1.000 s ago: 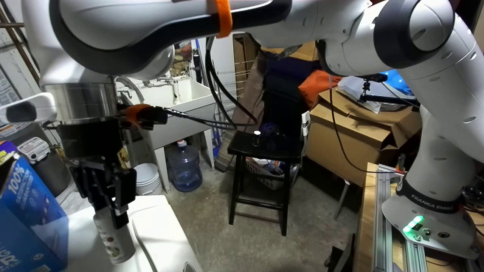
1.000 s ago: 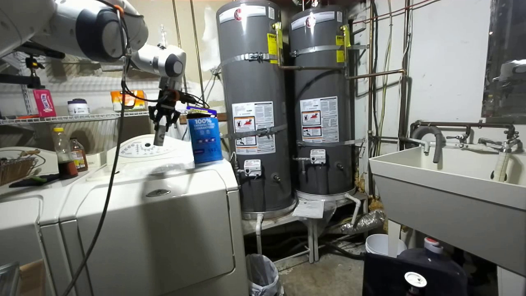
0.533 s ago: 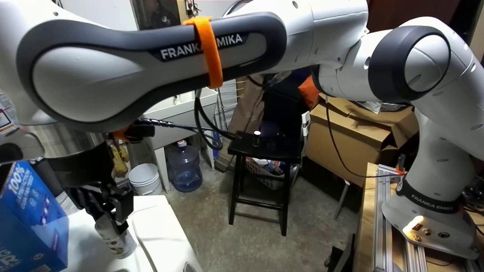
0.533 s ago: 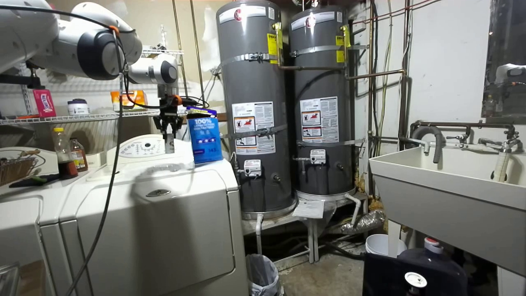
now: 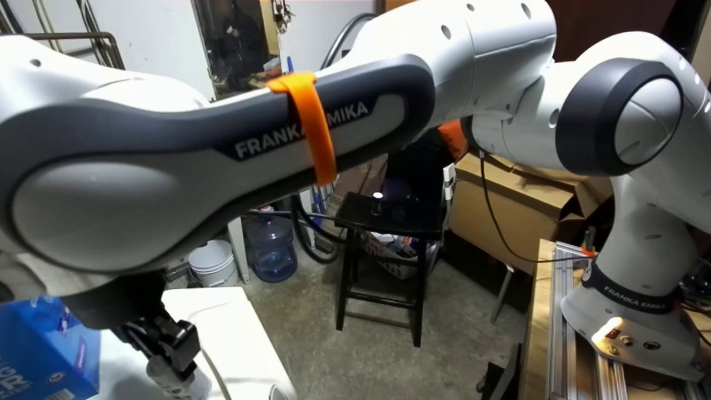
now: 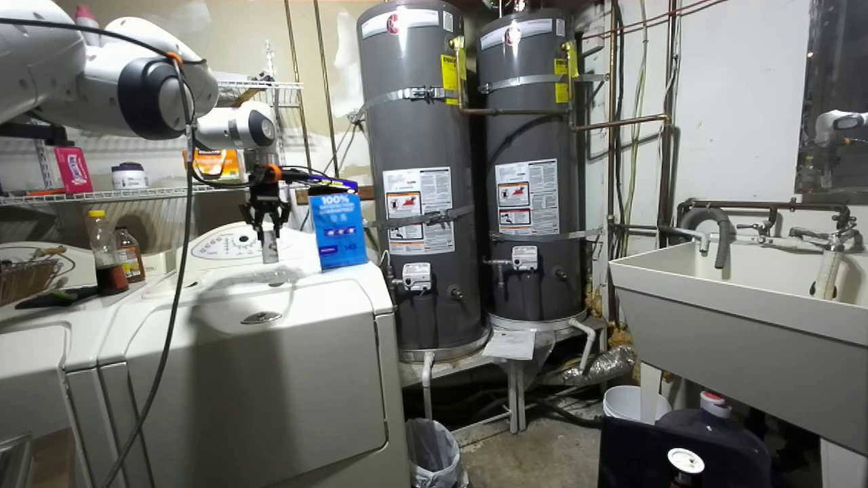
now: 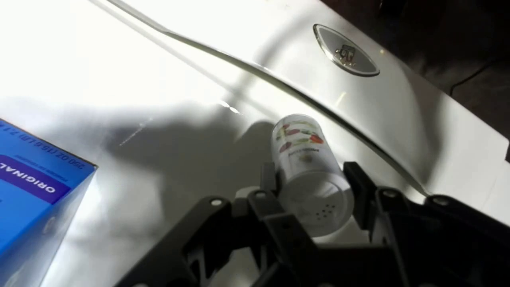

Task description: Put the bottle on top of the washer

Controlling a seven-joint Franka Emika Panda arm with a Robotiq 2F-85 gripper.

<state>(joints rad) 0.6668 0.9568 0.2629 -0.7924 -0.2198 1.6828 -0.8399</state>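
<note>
My gripper [image 7: 311,175] clasps the bottle [image 7: 305,157] by its perforated end over the washer [image 7: 119,79], both fingers [image 7: 363,195] parted only by its width, nothing else held. The bottle leans in an exterior view; whether its base touches the white top, I cannot tell. Let go at this slant, it would likely topple and roll; pushed down on one rim, it could twist loose or skid. Just beside it runs a seam [image 7: 314,104] that might rock the base if I land astride it. Near on the opposite side stands a blue box [image 7: 40,195], which I could knock by swinging wide; the shadowed stretch between box and bottle looks the safest ground. Past the seam and the oval badge [image 7: 346,52], the surface falls away at an edge, with concrete floor [image 5: 311,339] below. Farthest off, in an exterior view, grey water heaters [image 6: 424,305] stand well apart from the bottle.
</note>
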